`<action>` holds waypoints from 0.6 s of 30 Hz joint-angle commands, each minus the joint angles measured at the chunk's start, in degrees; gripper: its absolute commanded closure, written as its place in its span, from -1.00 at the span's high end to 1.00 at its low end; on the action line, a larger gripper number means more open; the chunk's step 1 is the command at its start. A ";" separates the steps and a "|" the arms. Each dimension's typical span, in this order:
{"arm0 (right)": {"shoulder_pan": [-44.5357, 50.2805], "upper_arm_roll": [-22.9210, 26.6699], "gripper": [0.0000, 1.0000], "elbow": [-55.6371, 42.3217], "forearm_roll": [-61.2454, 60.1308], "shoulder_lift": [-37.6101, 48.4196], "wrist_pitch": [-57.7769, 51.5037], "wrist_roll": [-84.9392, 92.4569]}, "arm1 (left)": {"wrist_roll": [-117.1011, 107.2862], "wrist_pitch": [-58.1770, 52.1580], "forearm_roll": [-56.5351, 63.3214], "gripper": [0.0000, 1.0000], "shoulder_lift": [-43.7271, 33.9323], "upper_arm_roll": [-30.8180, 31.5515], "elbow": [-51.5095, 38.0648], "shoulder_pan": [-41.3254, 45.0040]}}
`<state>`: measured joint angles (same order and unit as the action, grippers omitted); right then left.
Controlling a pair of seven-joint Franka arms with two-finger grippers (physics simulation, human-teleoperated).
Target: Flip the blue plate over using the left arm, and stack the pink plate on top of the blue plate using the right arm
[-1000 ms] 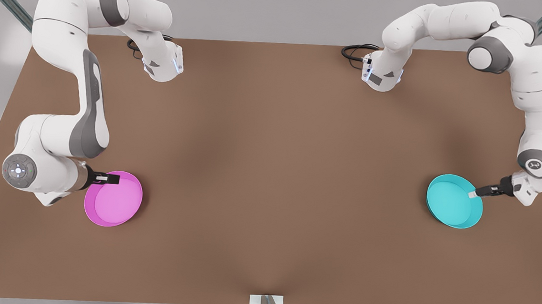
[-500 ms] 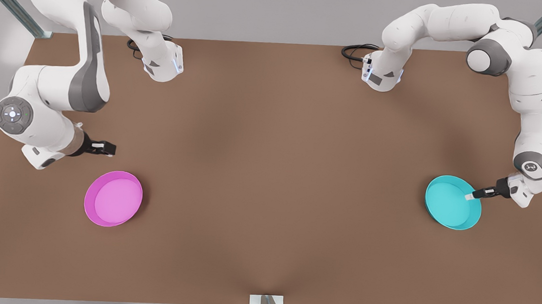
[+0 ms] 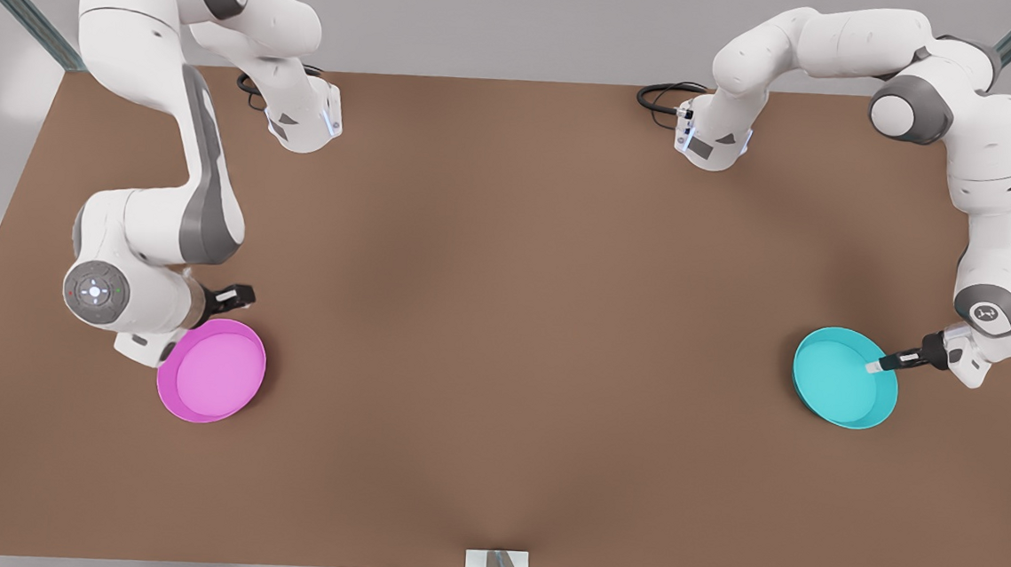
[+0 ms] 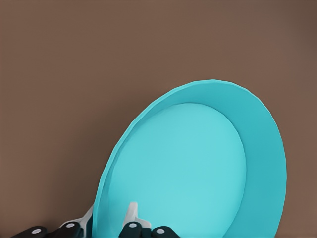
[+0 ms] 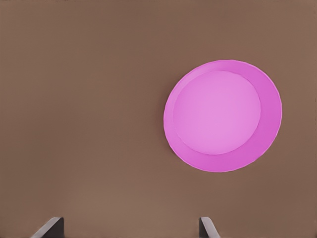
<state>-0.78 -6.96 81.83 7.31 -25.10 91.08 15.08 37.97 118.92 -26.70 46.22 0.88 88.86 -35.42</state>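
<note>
From my remote station, nearest the camera in the front view, the pink plate [image 3: 211, 371] lies rim-up and flat on the brown counter [image 3: 502, 337] at the front view's left, a glossy magenta dish with a paler base; the right pincer [image 3: 238, 295], its fingers apart and empty, hangs just beside the plate's far rim. A second ago it sat over that rim, half a second ago it had pulled well clear, and now it has swung back close; I judge this a re-approach, with no grip on the pink plate yet, so the stacking step has not begun. In the right wrist view the plate [image 5: 222, 115] sits beyond the parted fingertips. Across the counter at the front view's right, the left pincer [image 3: 879, 363] is clamped on the near rim of the blue plate [image 3: 845, 377], one finger [image 4: 132, 216] inside the dish and one outside; the turquoise dish [image 4: 193, 163] still lies rim-up and about flat on the counter, barely shifted from a second ago, which I read as the flip not yet visibly begun.
</note>
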 commanded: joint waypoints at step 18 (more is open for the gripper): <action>-19.96 0.28 1.00 -0.89 -8.62 -15.68 12.54 -9.80 | 0.00 0.00 0.06 -0.39 0.37 0.00 0.00 0.00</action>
<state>-20.74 -6.68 80.96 -1.27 -40.78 104.08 5.47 37.97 118.91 -26.67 46.58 0.88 88.86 -35.42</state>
